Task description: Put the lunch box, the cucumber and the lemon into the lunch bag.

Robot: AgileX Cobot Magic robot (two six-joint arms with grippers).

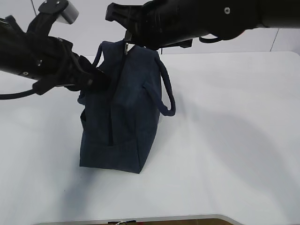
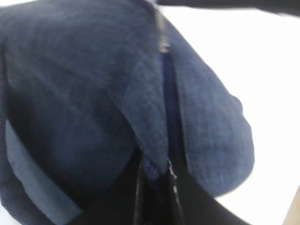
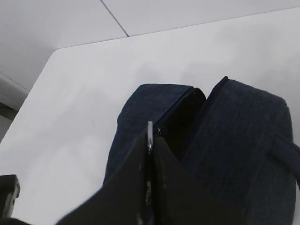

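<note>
1. On the table (image 1: 234, 140) stands the bag (image 1: 122, 126), soft fabric that sags, zip partly parted.
2. Best hold looks to be the metal pull (image 3: 150, 136); the right gripper (image 3: 150, 145) pinches it.
3. Left gripper (image 1: 96, 79) pinches the bag's fabric; its jaws are shut.

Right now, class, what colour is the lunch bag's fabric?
Dark navy; the lunch bag shows best in the exterior view.

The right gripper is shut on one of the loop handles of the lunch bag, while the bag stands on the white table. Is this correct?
Not quite. The right gripper is shut on the metal zip pull, not a handle, as the right wrist view shows. The lunch bag does stand on the white table.
</note>
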